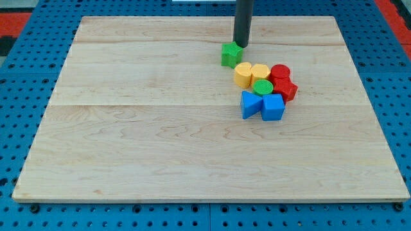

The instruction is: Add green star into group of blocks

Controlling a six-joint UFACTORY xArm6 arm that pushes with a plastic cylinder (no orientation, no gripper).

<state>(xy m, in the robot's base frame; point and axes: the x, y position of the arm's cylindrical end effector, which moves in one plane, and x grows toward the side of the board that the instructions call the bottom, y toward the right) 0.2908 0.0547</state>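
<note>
Tip touching green star at its upper right.
Star sits just above-left of the yellow blocks heading the cluster on the desk; no hand shows.

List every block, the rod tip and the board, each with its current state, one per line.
Green star: just above-left of the group, close to the yellow blocks.
My tip: at the star's upper right edge.
Two yellow blocks: in the group.
Green cylinder: in the group.
Two red blocks: in the group.
Two blue blocks: in the group.
Board: flat.
</note>
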